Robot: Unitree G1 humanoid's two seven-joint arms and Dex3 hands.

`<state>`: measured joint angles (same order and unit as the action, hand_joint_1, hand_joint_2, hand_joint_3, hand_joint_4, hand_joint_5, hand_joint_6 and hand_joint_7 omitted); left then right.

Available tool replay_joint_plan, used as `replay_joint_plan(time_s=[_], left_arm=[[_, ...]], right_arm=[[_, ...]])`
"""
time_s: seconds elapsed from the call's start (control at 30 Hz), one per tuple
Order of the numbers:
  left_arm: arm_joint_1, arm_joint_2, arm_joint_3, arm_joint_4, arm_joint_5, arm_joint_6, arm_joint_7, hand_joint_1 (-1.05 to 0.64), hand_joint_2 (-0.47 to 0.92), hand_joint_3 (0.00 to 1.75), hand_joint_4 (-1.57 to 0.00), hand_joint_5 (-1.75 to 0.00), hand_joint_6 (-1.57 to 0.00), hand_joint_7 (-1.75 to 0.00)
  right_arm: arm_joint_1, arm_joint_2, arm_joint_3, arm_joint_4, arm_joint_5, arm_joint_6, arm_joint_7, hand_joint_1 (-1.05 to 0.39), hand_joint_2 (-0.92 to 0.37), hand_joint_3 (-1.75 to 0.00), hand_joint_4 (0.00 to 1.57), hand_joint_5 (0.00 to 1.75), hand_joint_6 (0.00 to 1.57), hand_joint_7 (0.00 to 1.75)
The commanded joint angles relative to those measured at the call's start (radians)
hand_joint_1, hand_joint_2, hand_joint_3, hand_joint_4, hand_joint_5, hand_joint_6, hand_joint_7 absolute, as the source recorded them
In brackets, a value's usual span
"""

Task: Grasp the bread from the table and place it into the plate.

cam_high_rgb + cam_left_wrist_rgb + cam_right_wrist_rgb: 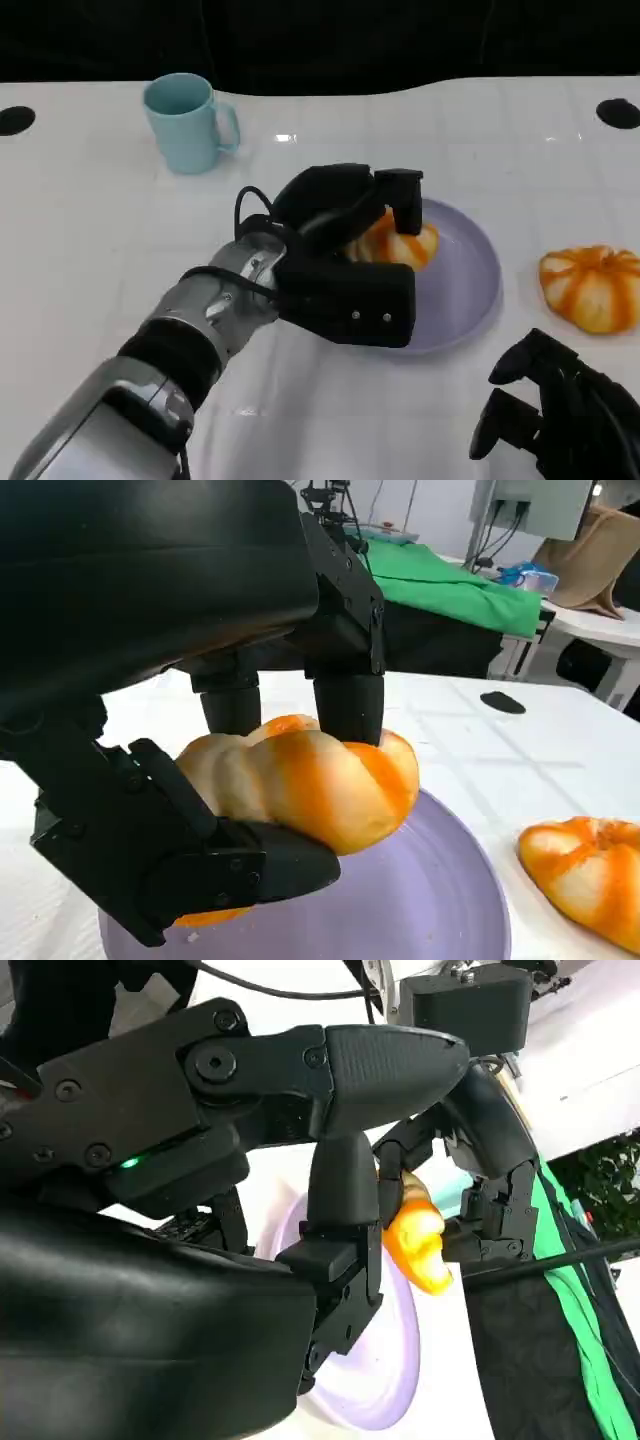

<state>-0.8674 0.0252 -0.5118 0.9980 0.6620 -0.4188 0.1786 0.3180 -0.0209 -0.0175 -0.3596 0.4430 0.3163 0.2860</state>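
Over plate [470, 290]: left robot hand [345, 255] grips bread [395, 243], possibly touching plate.

No text, label, brand, number or sign can be read in any of the views.
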Motion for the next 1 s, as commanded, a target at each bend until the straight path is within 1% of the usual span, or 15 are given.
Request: replay_joint_plan(time_s=[0.03, 0.87, 0.9, 0.93, 0.97, 1.0], left_arm=[[-0.029, 0.004, 0.0, 0.003, -0.003, -0.008, 0.002, -0.21, 0.56, 1.08, -0.81, -1.75, -0.67, -1.53], [-0.03, 0.004, 0.0, 0.003, -0.003, -0.008, 0.002, -0.21, 0.56, 1.09, -0.81, -1.75, -0.68, -1.53], [-0.036, 0.011, -0.013, 0.0, 0.001, 0.004, -0.059, -0.21, 0.56, 1.09, -0.81, -1.75, -0.68, -1.53], [-0.041, 0.017, -0.023, -0.003, 0.003, 0.013, -0.106, -0.46, 0.76, 0.69, -0.4, -1.05, -0.36, -0.87], [-0.044, 0.021, -0.029, -0.006, 0.005, 0.02, -0.14, -0.54, 0.84, 0.52, -0.3, -0.73, -0.3, -0.54], [-0.045, 0.023, -0.032, -0.011, 0.004, 0.025, -0.16, -0.6, 0.89, 0.41, -0.24, -0.53, -0.27, -0.33]], right_arm=[[0.006, -0.004, -0.005, -0.008, 0.007, 0.0, -0.005, -0.5, -0.92, -0.44, 0.63, 1.75, 0.44, 1.63], [0.006, -0.004, -0.005, -0.008, 0.007, 0.0, -0.005, -0.5, -0.92, -0.44, 0.63, 1.75, 0.44, 1.63], [0.006, -0.006, -0.005, -0.008, 0.009, -0.001, -0.003, -0.5, -0.92, -0.44, 0.63, 1.75, 0.44, 1.63], [0.006, -0.007, -0.006, -0.008, 0.01, -0.001, -0.001, -0.5, -0.92, -0.44, 0.62, 1.75, 0.44, 1.63], [0.006, -0.008, -0.007, -0.008, 0.01, -0.001, 0.0, -0.5, -0.92, -0.44, 0.62, 1.75, 0.44, 1.63], [0.006, -0.008, -0.007, -0.008, 0.011, -0.001, 0.0, -0.5, -0.92, -0.44, 0.62, 1.75, 0.44, 1.63]])
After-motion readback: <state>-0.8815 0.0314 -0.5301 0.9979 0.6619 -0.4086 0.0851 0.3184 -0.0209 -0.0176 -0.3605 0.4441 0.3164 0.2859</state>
